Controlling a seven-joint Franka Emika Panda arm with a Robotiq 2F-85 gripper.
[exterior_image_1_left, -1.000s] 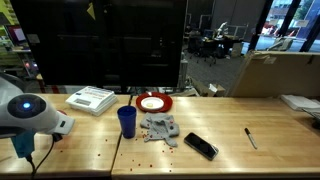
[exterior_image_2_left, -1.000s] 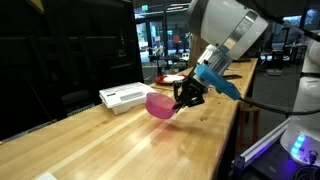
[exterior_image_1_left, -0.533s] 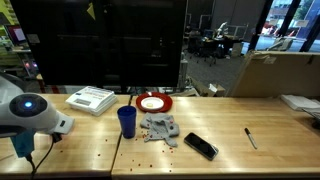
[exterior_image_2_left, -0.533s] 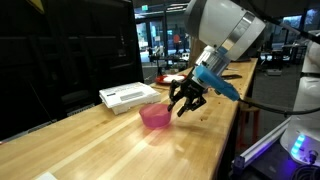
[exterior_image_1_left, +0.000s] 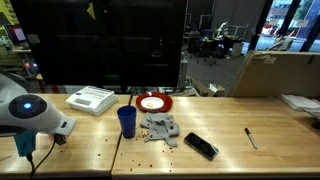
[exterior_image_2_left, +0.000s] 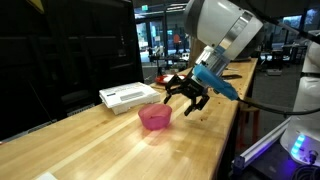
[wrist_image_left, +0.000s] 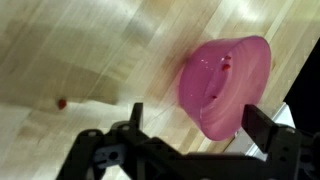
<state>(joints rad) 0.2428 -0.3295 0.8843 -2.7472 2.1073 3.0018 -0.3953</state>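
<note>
A pink plastic bowl (exterior_image_2_left: 155, 117) rests upright on the wooden table (exterior_image_2_left: 90, 150), free of any grip. My gripper (exterior_image_2_left: 184, 96) hovers just above and beside it, jaws spread wide and empty. In the wrist view the pink bowl (wrist_image_left: 225, 80) lies just beyond the two dark fingers (wrist_image_left: 264, 126) of the gripper (wrist_image_left: 198, 120); nothing sits between them. The arm's white body (exterior_image_1_left: 25, 110) fills the left edge of an exterior view, where the bowl is hidden.
A white box (exterior_image_2_left: 130, 95) lies behind the bowl. Further along the table stand a blue cup (exterior_image_1_left: 127, 121), a red plate (exterior_image_1_left: 154, 102), a grey cloth (exterior_image_1_left: 160, 128), a black phone (exterior_image_1_left: 200, 146) and a pen (exterior_image_1_left: 250, 138). Small red crumbs (wrist_image_left: 61, 102) dot the wood.
The jaws went from shut on the tilted pink bowl to wide open. The bowl dropped onto the table and now sits upright below the gripper.
</note>
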